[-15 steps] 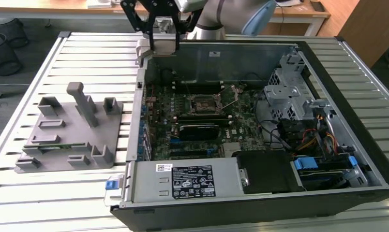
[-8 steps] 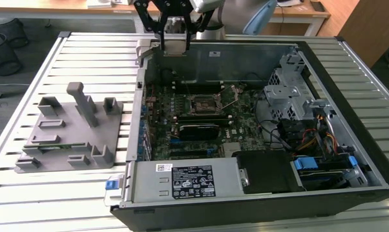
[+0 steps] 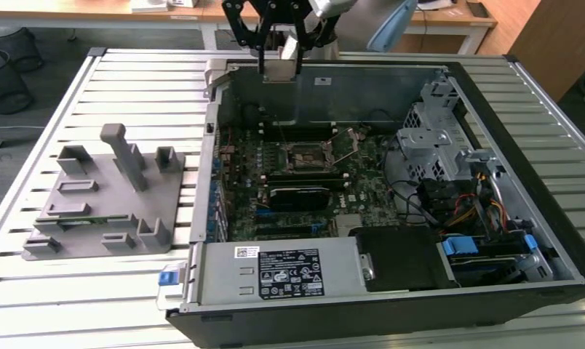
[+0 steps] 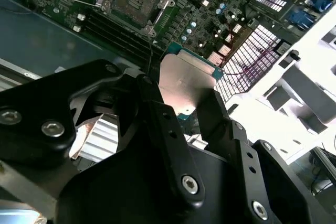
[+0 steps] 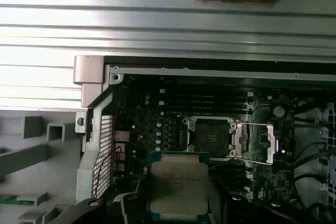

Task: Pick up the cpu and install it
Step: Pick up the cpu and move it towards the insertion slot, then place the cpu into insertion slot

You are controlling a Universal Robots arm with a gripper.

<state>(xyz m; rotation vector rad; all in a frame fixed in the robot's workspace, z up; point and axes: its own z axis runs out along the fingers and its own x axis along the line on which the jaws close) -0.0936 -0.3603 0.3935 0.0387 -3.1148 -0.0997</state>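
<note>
My gripper (image 3: pixel 279 52) is clamped on the cpu (image 3: pixel 280 69), 1 finger on each of 2 opposite edges. It holds the chip in the air by the far wall of the open computer case (image 3: pixel 370 91), well apart from the uncovered socket (image 3: pixel 310 154) on the motherboard. I judge the hazards to be these: the hold takes only the chip's rim, so a slip could drop it onto the board, and a tilted or offset descent could damage socket contacts or catch the raised load frame (image 5: pixel 269 142).
</note>
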